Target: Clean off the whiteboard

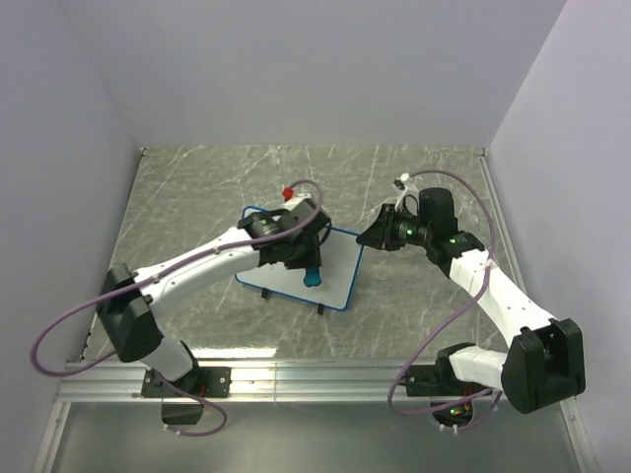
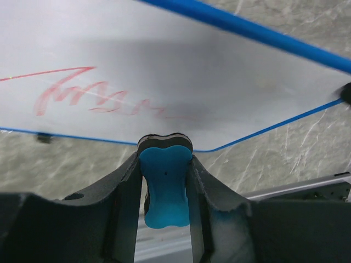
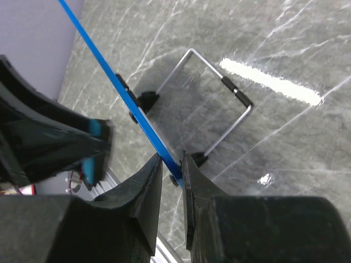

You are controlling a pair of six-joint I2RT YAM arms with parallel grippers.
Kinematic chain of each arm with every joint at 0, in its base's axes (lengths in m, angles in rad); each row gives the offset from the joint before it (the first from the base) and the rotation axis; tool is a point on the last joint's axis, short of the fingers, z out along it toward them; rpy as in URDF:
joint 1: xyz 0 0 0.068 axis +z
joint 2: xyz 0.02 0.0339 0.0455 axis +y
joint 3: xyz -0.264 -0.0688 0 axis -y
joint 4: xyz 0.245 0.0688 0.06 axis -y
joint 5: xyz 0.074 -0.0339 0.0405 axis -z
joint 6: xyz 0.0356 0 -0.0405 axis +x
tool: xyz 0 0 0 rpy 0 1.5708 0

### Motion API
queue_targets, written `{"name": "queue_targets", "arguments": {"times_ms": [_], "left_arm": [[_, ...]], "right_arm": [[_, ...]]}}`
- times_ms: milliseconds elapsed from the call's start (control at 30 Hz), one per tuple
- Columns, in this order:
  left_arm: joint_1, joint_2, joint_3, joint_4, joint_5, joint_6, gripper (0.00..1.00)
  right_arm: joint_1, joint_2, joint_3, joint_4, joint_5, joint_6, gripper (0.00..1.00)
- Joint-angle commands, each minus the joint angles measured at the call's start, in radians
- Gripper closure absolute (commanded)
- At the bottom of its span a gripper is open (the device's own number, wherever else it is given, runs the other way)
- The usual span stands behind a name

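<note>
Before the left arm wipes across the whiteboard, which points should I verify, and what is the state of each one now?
1. Tool held: ok. The left gripper is clamped on the blue eraser.
2. Eraser pressed on the whiteboard: cannot tell. It sits at the board's near edge in the left wrist view, but contact is not visible.
3. Board steadied: cannot tell. The right gripper has its fingers on both sides of the blue frame, but a firm grip is not clear.
4. Board clean: not ok. The red scribbles are on it.
</note>
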Motion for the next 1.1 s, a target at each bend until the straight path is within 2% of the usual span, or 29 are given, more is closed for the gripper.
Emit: {"name": "queue_targets", "arguments": {"times_ms": [0, 167, 267, 467, 667, 833, 1067], "left_arm": [[-0.056, 0.063, 0.082, 0.09, -0.086, -0.006, 1.0], [-0.094, 0.146, 0.105, 0.18, -0.163, 0.009, 1.0], [-0.122, 0.151, 0.087, 0.229, -0.289, -0.027, 1.0], [-0.128, 0.101, -0.088, 0.362, -0.419, -0.141, 1.0], [-0.128, 0.109, -0.2, 0.372, -0.494, -0.256, 1.0], [-0.07, 0.071, -0.284, 0.444, -0.446, -0.27, 1.0], [0.125, -0.063, -0.398, 0.577, -0.283, -0.14, 1.0]], "right_arm": [[0.004, -0.039, -0.03, -0.067, 0.081, -0.015, 1.0], [0.012, -0.057, -0.041, -0.11, 0.092, 0.004, 1.0], [0.015, -0.062, -0.049, -0.106, 0.061, 0.033, 1.0], [0.053, -0.042, -0.01, -0.219, 0.091, -0.031, 1.0], [0.107, -0.025, 0.022, -0.268, 0.099, -0.038, 1.0], [0.136, -0.005, 0.072, -0.308, 0.099, -0.045, 1.0], [0.154, 0.019, 0.135, -0.319, 0.102, -0.041, 1.0]]}}
